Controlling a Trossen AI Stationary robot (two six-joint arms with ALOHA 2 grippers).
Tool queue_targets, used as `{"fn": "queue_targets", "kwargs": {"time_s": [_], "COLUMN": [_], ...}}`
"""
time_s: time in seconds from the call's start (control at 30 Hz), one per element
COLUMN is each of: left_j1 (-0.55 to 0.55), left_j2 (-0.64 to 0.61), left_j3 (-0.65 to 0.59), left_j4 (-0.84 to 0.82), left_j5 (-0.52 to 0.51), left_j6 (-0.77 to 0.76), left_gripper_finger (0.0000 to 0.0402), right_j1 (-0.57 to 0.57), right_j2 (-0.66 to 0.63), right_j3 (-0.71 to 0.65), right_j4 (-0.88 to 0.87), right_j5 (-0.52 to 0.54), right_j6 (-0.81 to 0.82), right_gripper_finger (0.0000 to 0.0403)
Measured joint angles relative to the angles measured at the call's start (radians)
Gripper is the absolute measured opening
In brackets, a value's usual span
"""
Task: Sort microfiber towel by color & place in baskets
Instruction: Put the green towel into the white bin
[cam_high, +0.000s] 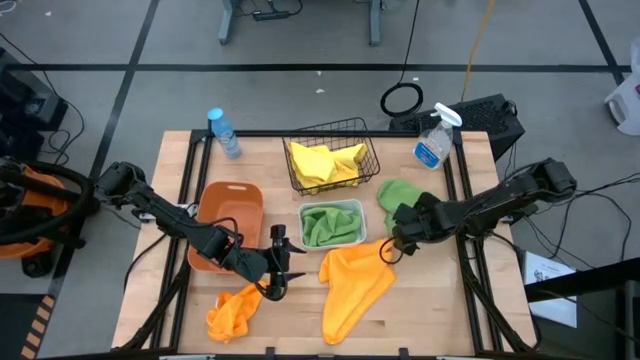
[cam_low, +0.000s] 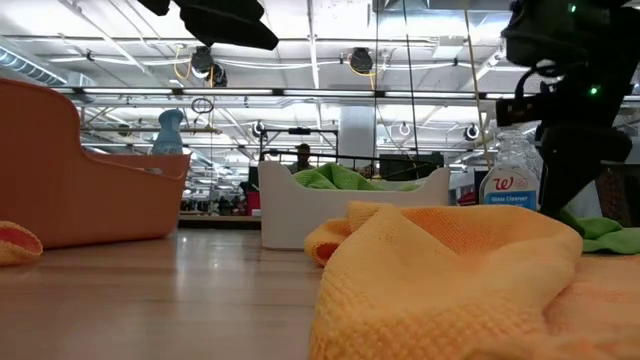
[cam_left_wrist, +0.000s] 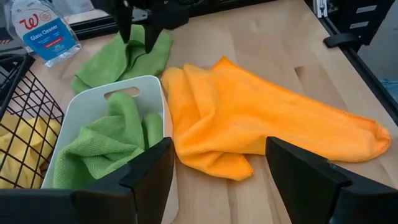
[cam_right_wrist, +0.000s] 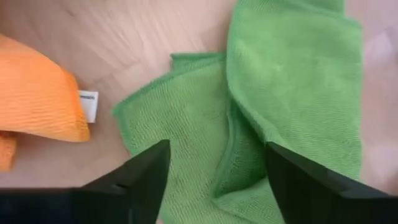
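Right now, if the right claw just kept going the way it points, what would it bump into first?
Most likely the loose green towel on the table: the right claw is open and aimed squarely at it, though how far off is unclear.

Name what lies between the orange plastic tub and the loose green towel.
The white plastic bin, holding a green towel, sits between tub and loose towel, in the high view.

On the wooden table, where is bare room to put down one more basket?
The bare wood left of the black wire-mesh basket, behind the orange plastic tub, holds only a small water bottle. The front right corner beside the large orange towel is bare too. The middle, around the white plastic bin, is crowded.
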Motion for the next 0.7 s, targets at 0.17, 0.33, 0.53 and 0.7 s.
{"fn": "queue_targets", "kwargs": {"time_s": [0.17,0.33,0.53,0.7], "left_j1": [0.000,0.000,0.000,0.000], "left_j2": [0.000,0.000,0.001,0.001], "left_j3": [0.000,0.000,0.000,0.000], "left_j4": [0.003,0.005,0.006,0.021], "left_j5": [0.000,0.000,0.000,0.000], "left_j6": [0.000,-0.005,-0.005,0.000], "left_gripper_finger": [0.0258,0.0258,0.0258,0.0258], "right_j1": [0.000,-0.017,-0.032,-0.035], "right_j2": [-0.042,-0.035,-0.035,-0.041], "right_j3": [-0.010,-0.066,-0.170,-0.235], "right_j4": [-0.052,-0.008,0.089,0.156], "right_j5": [0.072,0.071,-0.016,-0.044], "right_j6": [-0.005,-0.024,-0.023,0.022], "right_gripper_finger": [0.0309,0.0365,0.0382,0.0355]}}
